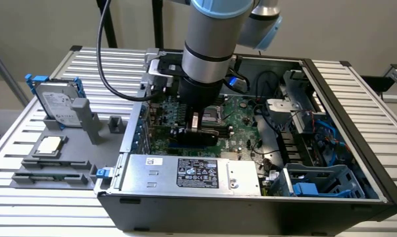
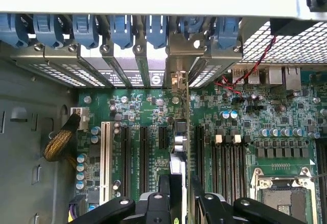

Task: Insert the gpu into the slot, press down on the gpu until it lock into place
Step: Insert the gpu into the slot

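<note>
The gripper [image 2: 180, 203] is clamped on the gpu [image 2: 179, 147], held edge-on inside the open computer case [image 1: 356, 163], low over the motherboard [image 2: 153, 112]. Seating and pressing appear unfinished.

The gpu [image 2: 180, 147] stands on edge between the motherboard's [image 2: 148, 106] slots.

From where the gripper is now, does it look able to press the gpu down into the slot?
Probably yes. The gripper is already closed on the gpu, which stands on edge over the motherboard with its bracket at the case's rear openings. Nothing sits between card and board; the slot itself is hidden beneath the card.
</note>
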### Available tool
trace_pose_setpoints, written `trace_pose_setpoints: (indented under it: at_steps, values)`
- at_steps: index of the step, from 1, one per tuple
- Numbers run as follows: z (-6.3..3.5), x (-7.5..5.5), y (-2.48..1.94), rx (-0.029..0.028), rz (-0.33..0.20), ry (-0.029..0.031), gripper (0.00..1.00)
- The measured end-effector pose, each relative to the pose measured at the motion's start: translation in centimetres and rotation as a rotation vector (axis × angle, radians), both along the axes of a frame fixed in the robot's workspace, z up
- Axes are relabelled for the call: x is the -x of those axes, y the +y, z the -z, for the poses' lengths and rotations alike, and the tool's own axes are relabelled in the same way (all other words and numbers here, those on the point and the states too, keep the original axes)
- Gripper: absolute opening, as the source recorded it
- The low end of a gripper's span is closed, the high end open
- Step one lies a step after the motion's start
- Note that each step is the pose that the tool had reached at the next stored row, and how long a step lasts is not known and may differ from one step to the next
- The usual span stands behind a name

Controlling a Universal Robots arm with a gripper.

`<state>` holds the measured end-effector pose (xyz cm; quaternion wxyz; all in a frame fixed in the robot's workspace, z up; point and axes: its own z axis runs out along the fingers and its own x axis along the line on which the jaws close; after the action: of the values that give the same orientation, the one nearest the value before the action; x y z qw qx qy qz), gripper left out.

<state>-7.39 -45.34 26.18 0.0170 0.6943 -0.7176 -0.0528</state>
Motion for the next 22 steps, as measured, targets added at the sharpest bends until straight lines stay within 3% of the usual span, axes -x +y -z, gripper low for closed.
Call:
trace_pose_setpoints:
  at_steps: [6,22]
  values:
    - [0.03,-0.18,0.01,-0.0002,0.000,0.0037,0.26]
    - [0.14,-0.09,0.15,-0.0005,-0.002,0.0036,0.26]
